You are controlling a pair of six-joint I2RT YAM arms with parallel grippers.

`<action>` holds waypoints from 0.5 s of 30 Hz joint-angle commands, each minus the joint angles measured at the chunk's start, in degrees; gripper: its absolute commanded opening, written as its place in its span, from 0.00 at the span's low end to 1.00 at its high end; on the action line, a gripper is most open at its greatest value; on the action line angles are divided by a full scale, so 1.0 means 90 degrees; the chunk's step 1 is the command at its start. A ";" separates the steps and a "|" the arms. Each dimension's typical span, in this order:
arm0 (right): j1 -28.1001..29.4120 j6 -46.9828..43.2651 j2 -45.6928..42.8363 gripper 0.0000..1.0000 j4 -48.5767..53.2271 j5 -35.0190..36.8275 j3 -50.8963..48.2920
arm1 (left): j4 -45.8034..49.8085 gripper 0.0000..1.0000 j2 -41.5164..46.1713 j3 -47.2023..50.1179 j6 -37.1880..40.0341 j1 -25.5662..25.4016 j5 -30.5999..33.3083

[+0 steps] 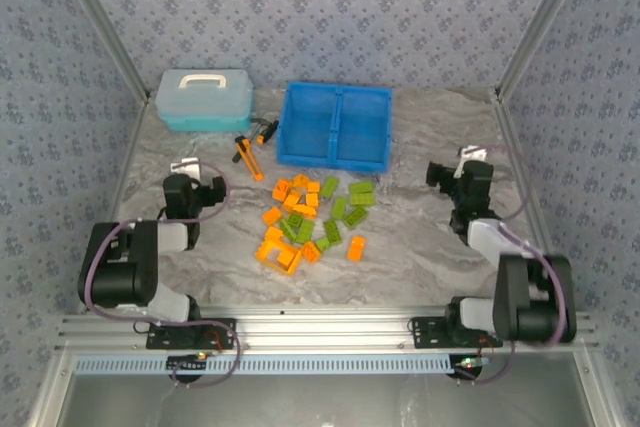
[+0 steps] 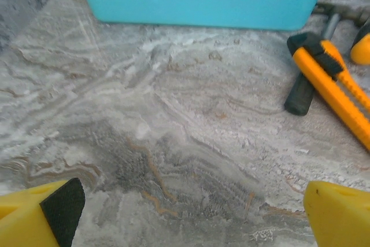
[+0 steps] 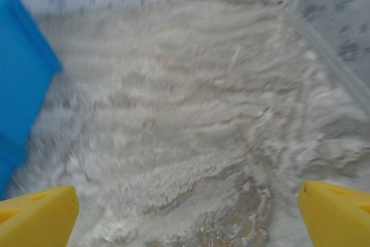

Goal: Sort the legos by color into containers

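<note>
The legos (image 1: 312,222), orange and green mixed, lie heaped on the desk (image 1: 420,247) just in front of the blue containers (image 1: 332,160), between the arms. The left fingers (image 2: 40,215) are spread wide above bare desk near an orange cutter (image 2: 338,93). The right fingers (image 3: 335,212) are spread too, with a blurred blue shape, probably the containers' corner, at their left.

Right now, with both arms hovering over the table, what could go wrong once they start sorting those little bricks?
The legos lie in a tight mixed heap, so an open gripper could pinch an orange and a green brick together, or scatter the neighbours. The orange utility knife lies close ahead of the left gripper and beside the blue bin; a swing toward the bin might knock it.
</note>
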State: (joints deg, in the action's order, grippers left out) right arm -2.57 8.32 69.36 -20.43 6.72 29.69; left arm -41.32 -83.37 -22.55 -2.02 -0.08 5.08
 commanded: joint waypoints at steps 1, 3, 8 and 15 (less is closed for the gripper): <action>-0.0033 0.1715 -0.1200 1.00 0.2519 0.0184 0.0870 | 0.0763 0.99 0.1225 -0.0064 -0.0023 -0.0187 0.0417; 0.0163 0.1972 -0.1508 1.00 0.3304 -0.0190 0.1376 | 0.2112 0.99 0.2148 -0.0468 -0.0381 -0.0385 0.0850; 0.1265 0.1781 -0.1136 1.00 0.4953 -0.0617 0.2864 | 0.4851 0.99 0.3199 -0.2010 -0.1331 -0.0975 0.0880; 0.3094 0.1214 0.0536 1.00 0.6832 -0.0694 0.4511 | 0.8270 0.99 0.2743 -0.4717 -0.0433 -0.2141 -0.0716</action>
State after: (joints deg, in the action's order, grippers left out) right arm 21.34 21.06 69.93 27.18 1.65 66.98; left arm 12.84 -56.82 -57.84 -9.82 -16.78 6.79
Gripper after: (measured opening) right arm 0.999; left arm 0.993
